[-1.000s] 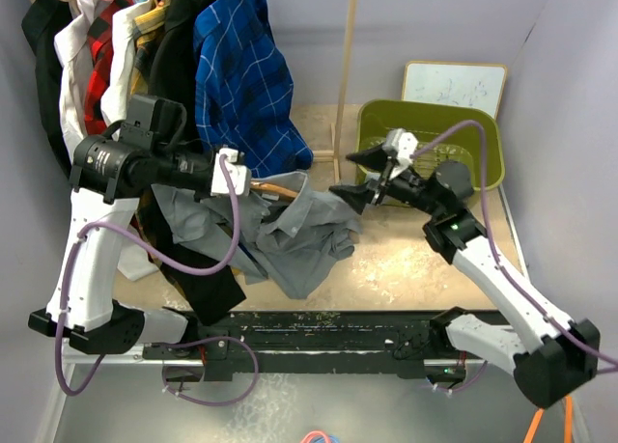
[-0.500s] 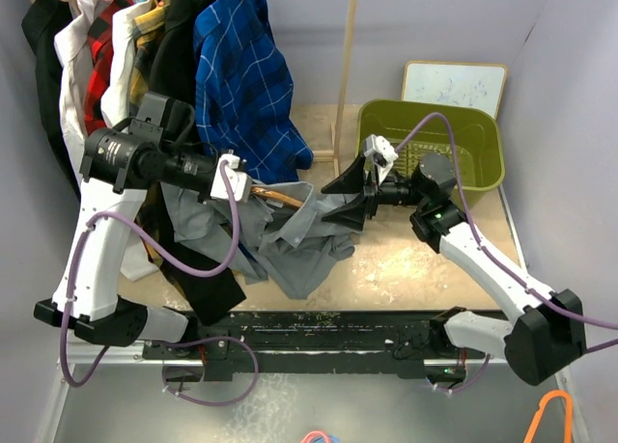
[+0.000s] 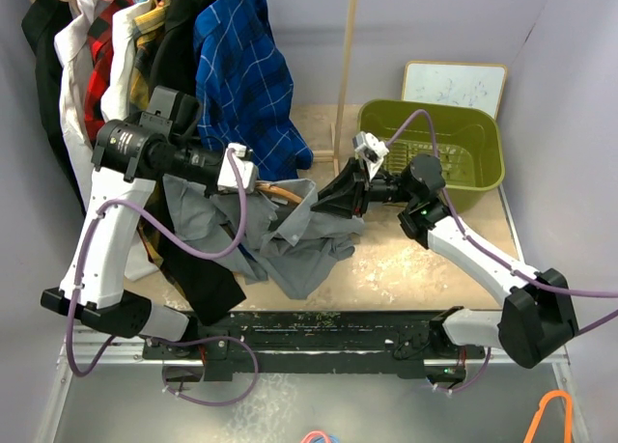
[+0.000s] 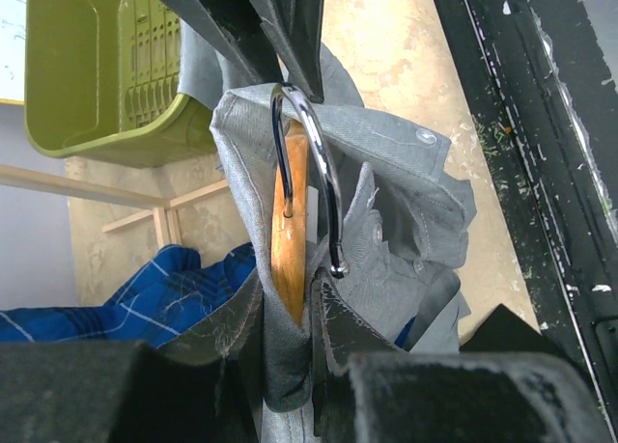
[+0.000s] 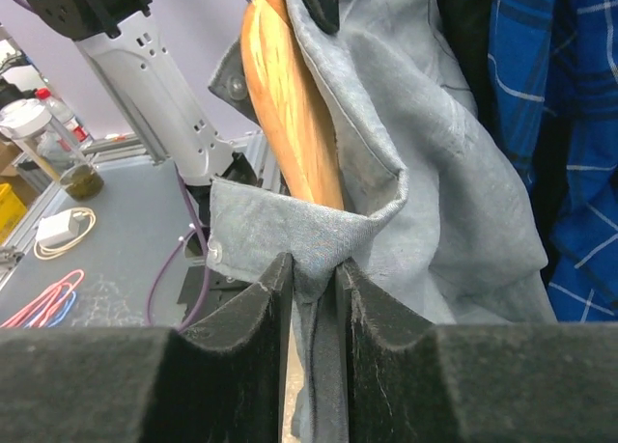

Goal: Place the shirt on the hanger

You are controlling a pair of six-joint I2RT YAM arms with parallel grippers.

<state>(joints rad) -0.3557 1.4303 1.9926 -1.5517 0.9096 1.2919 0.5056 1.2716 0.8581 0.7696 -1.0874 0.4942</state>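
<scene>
The light-grey shirt (image 3: 301,242) lies crumpled mid-table and drapes over the tan wooden hanger (image 3: 277,188). My left gripper (image 3: 253,182) is shut on the hanger, pinching its wood (image 4: 288,233) together with a fold of grey shirt (image 4: 396,202). The metal hook (image 4: 323,173) curves out past the jaws. My right gripper (image 3: 335,200) reaches in from the right and is shut on the shirt's edge (image 5: 314,269), just below the hanger's wooden arm (image 5: 290,115). Most of the hanger is hidden inside the fabric.
A blue check shirt (image 3: 241,71) and dark garments (image 3: 174,47) hang on the rack at back left, with a wooden post (image 3: 346,67) beside them. An olive bin (image 3: 483,139) and a small whiteboard (image 3: 454,84) stand at back right. A black garment (image 3: 208,284) trails toward the front.
My right gripper has moved left to the shirt and gone from wide open to shut on its fabric. The left arm has shifted slightly, still holding the hanger.
</scene>
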